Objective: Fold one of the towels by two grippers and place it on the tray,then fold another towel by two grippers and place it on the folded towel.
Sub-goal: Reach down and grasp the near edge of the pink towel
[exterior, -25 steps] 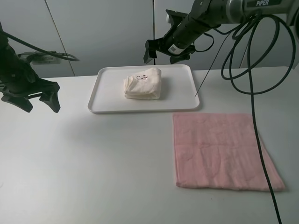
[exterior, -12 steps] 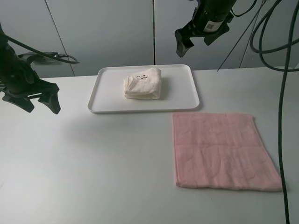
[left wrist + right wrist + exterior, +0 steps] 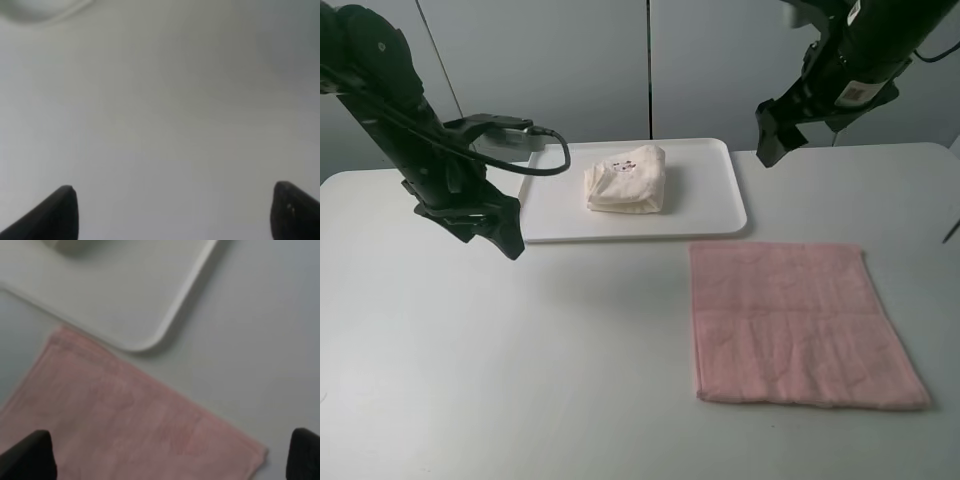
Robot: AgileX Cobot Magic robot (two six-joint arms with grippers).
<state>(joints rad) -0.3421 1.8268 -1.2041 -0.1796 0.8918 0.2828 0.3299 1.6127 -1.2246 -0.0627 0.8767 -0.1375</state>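
Overhead, a view down onto a pale white table [image 3: 570,350] in front of grey wall panels [image 3: 550,70]. Toward the far edge, a flat white tray [image 3: 725,205] with rounded corners and a low rim, holding the cream towel [image 3: 626,178] — folded into a thick bundle, resting a little left of the tray's middle, with a small dark mark on top. Nearer the camera and to the right, the pink towel [image 3: 795,325], spread flat and unfolded on the table, with only a thin strip of table between its far edge and the tray's near rim. At the left, the left gripper [image 3: 488,228], black, pointing down over bare table just off the tray's near left corner, clear of both towels; fingers spread wide, holding nothing. From its wrist camera, two dark fingertips [image 3: 60,212] well apart, blank table between them and a blurred curve of tray rim beyond. At the upper right, the right gripper [image 3: 798,135], also black, raised above the table just beyond the tray's right side — likewise spread wide and empty. From its wrist camera, a rounded tray corner and one corner of the pink towel lying just beside it, both blurred, framed by two dark fingertips well apart.
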